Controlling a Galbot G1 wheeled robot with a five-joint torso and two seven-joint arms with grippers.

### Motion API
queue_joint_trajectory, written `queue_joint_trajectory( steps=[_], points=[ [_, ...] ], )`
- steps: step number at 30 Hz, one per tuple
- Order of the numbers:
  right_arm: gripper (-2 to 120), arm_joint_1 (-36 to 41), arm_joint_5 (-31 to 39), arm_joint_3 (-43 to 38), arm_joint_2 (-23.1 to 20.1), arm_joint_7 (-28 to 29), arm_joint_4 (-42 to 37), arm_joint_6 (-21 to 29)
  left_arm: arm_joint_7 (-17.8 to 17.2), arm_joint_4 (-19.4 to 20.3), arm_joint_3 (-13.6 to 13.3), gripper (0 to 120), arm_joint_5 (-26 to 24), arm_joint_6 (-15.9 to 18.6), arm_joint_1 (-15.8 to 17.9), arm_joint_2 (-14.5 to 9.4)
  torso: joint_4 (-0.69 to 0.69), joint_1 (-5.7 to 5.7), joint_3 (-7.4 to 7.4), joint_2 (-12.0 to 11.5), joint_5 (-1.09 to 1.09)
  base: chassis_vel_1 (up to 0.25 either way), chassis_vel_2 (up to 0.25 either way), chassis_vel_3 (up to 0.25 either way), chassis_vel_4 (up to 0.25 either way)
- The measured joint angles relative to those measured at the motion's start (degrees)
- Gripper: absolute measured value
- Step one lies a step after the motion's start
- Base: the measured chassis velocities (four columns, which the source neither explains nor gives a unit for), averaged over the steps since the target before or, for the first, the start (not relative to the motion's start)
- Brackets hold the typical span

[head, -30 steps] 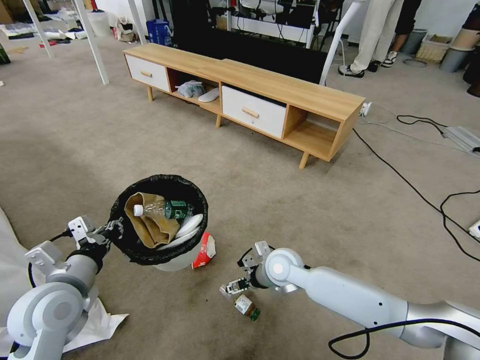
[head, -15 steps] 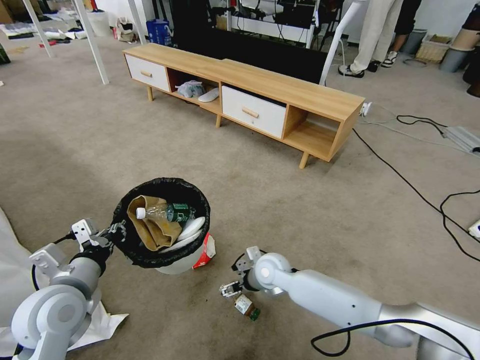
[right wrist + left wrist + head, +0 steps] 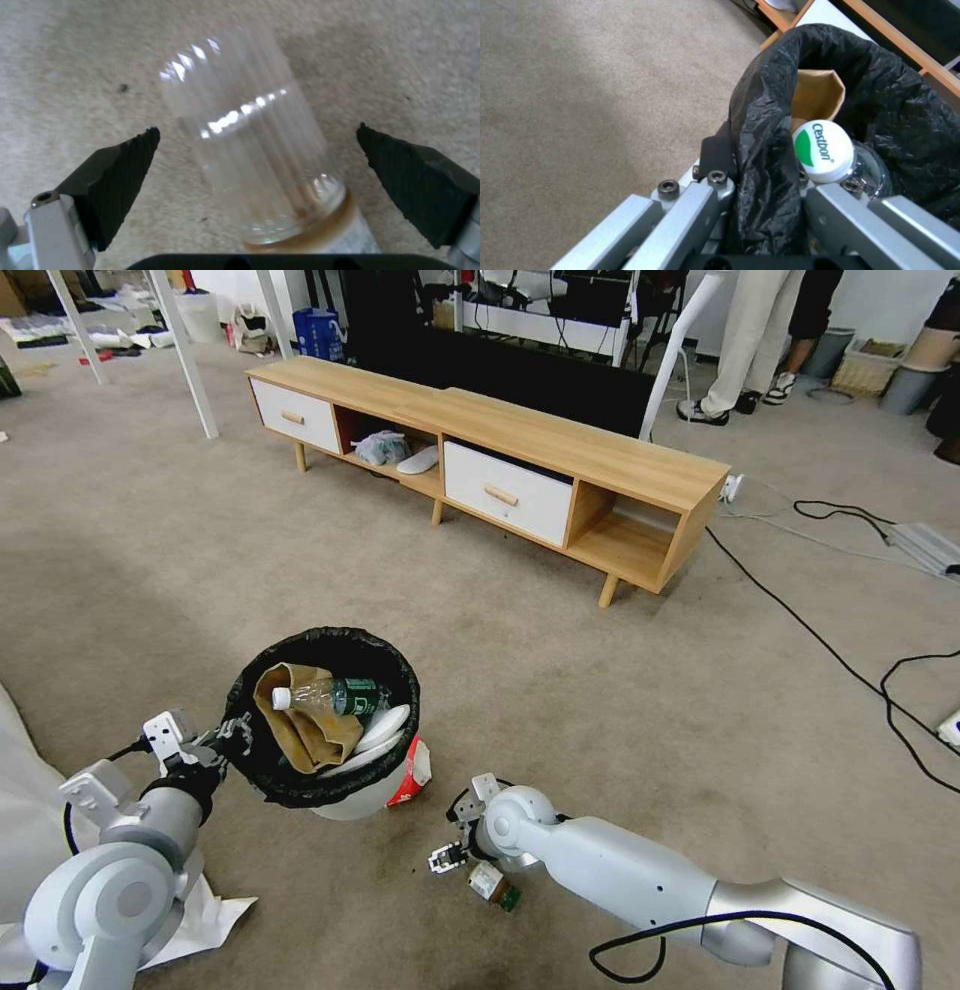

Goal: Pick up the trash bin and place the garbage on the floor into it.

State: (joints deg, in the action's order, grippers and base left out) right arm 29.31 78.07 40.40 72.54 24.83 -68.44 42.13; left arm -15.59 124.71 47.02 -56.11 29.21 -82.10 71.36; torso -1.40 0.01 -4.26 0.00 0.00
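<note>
While the left gripper (image 3: 232, 736) pinches the bag-lined rim of the trash bin (image 3: 330, 710), holding it beside the red-white packet (image 3: 408, 773), the right gripper (image 3: 255, 183) hovers wide open around a clear bottle (image 3: 250, 150) lying on the floor (image 3: 600, 690); the round, slick bottle could roll or squirt out as the pads close, and the rim-held bin could tip
</note>
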Motion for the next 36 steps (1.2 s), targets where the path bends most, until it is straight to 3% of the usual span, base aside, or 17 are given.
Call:
queue_joint_trajectory(
  steps=[26,36],
  points=[
    [100,0.5,-4.4,-0.4,2.0,-1.2,3.1,0.1,0.1,-0.8,0.0,0,0.1,-0.2,0.1,-0.2,-0.02,-0.02,0.02,0.0,-0.02,0.000,0.000,0.000,0.000],
    [100,0.5,-3.4,0.4,1.4,0.9,1.5,0.0,0.2,-0.9,-0.2,0,0.3,-0.2,0.1,0.0,0.01,0.00,-0.04,0.0,0.02,0.000,0.000,0.000,0.000]
  ],
)
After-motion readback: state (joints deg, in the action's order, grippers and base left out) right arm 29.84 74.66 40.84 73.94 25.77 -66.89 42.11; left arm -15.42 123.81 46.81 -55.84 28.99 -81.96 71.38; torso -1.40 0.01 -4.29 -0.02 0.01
